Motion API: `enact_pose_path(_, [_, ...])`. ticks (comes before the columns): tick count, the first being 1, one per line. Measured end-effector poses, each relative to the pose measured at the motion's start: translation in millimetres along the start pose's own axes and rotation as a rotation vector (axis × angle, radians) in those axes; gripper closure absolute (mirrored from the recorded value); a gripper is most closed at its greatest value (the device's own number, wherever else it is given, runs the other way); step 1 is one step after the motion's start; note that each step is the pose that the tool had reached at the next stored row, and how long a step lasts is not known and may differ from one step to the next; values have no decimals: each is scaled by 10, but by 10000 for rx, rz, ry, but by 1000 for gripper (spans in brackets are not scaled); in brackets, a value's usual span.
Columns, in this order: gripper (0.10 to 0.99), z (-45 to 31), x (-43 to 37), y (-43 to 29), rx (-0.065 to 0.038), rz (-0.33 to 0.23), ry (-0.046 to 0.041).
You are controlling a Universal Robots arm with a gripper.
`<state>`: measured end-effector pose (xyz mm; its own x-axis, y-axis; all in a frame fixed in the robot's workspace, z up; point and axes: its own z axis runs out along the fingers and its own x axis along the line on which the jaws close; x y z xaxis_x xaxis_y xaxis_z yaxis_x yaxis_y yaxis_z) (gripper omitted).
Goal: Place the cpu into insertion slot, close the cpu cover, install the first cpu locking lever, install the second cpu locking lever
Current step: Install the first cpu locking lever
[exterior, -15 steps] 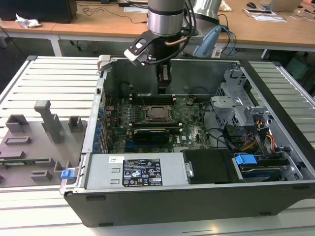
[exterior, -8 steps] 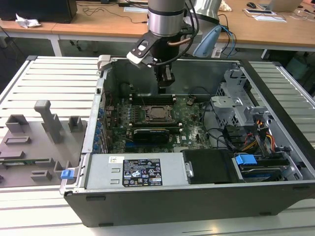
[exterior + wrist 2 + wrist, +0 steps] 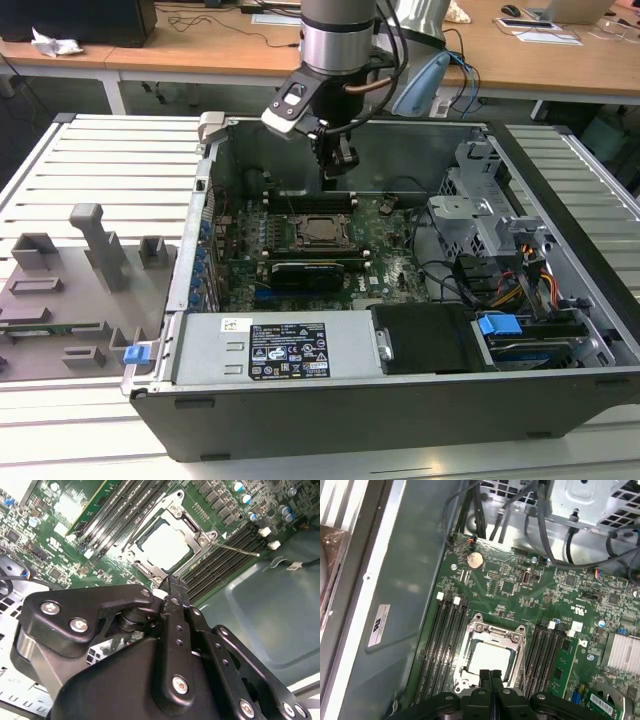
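Note:
The cpu (image 3: 165, 545) lies silver face up in the insertion slot (image 3: 318, 230) on the green motherboard. The cpu cover (image 3: 495, 629), a silver frame, lies flat around it, with the chip (image 3: 490, 660) showing through its window. A thin locking lever (image 3: 235, 549) sticks out from one socket corner over the memory slots. My gripper (image 3: 337, 170) hangs above the socket's far edge inside the open case. In both wrist views its black fingertips (image 3: 490, 674) are pressed together with nothing between them, just short of the socket rim (image 3: 172, 582).
Black memory slots (image 3: 445, 640) flank the socket on both sides. A long black card (image 3: 305, 270), a power supply (image 3: 270, 350), a drive cage (image 3: 480, 215) and loose cables (image 3: 520, 285) crowd the case. A grey fixture tray (image 3: 70, 290) sits on the exterior view's left.

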<state>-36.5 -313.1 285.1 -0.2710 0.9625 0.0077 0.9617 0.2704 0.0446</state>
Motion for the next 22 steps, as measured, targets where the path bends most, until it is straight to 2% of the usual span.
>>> enact_pose_path(1, [980, 0, 0, 0, 1, -89, 4])
enact_pose_path(6, [980, 0, 0, 0, 10, -1212, 54])
enact_pose_path(18, [980, 0, 0, 0, 22, -2914, 130])
enact_pose_path(22, [980, 0, 0, 0, 29, -3704, 165])
